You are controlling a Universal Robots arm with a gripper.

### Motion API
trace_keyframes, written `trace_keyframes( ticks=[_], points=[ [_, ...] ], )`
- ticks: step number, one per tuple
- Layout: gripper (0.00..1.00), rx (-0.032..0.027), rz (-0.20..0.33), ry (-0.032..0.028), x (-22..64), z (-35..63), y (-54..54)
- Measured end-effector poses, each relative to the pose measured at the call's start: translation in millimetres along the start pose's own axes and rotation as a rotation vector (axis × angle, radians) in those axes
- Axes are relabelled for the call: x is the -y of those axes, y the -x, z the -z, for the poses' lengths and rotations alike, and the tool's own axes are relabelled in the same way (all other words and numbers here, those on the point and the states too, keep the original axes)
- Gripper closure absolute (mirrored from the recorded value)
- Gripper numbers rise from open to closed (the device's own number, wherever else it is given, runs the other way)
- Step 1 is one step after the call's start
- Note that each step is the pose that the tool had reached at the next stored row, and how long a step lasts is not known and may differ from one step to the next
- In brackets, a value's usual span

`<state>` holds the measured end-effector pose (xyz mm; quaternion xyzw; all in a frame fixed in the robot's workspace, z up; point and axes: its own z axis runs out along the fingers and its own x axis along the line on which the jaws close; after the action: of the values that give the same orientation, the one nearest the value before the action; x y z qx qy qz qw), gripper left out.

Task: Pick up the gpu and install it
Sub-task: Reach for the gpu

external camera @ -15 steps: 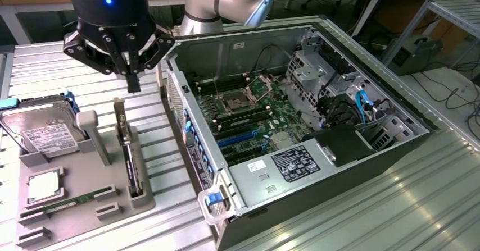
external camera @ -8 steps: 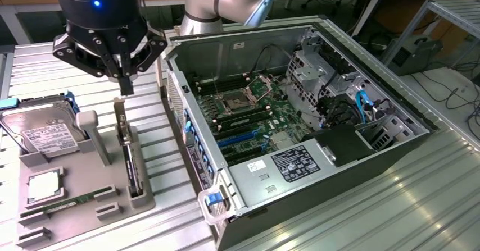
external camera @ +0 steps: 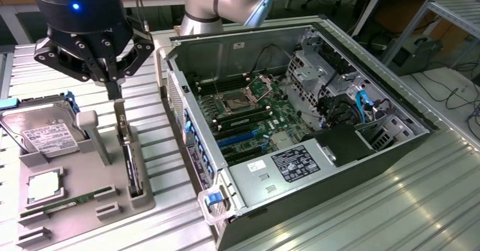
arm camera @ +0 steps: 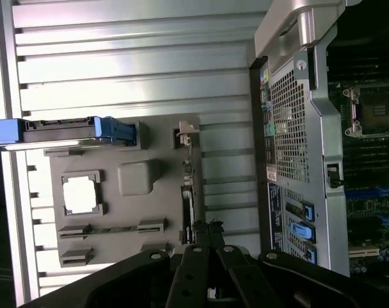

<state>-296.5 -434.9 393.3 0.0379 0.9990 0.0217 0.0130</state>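
jaws are hanging clenched shut just above the upper end of the gpu (external camera: pixel 127 150), which is standing on edge in the grey tray (external camera: pixel 75 175) on the bench (external camera: pixel 390 206), beside the open computer case (external camera: pixel 217 54).

The arm (external camera: pixel 225 4) is cut off by the exterior view's top edge. The gpu (external camera: pixel 128 150) stands edge-on, its face hidden.

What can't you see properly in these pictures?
- gpu: exterior view, standing edge-on in the gray tray, face hidden.
- hard drive: exterior view, label print too small to read.
- gripper: exterior view, unclear whether its shut tips touch the gpu.
- computer case: wrist view, cut off by the picture edge.
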Motion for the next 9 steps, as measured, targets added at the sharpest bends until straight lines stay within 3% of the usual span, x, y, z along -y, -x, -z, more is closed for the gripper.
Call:
trace_keyframes(
  ticks=[9],
  points=[
    [0.89,-0.0001,0.000,0.0000,4.9,0.7,-20.0]
  ],
)
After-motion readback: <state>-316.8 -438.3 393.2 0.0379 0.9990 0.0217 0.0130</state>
